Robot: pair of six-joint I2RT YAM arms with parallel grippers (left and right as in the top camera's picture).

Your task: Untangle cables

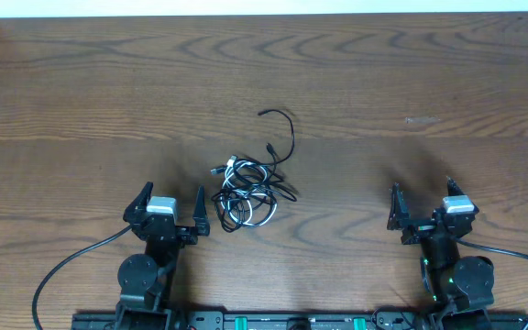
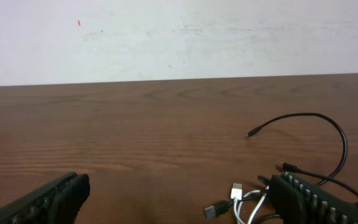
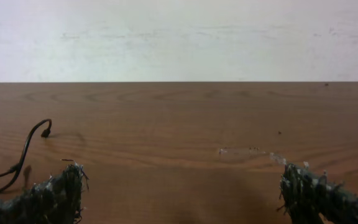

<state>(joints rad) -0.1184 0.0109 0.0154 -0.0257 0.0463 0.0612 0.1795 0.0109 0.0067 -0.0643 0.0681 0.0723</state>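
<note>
Seemingly not begun, with cables [image 1: 250,188] knotted in one heap on the table [image 1: 81,92] just beside the wide-open, empty left gripper [image 1: 172,193], well apart from the equally open, empty right gripper [image 1: 423,194]; all separating left to do.

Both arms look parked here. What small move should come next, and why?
Probably swing the left arm right toward the cable tangle and lower onto a black loop at its near edge. Its jaws are open and empty, the tangle lies just to its right, and the right arm sits farther off.
</note>
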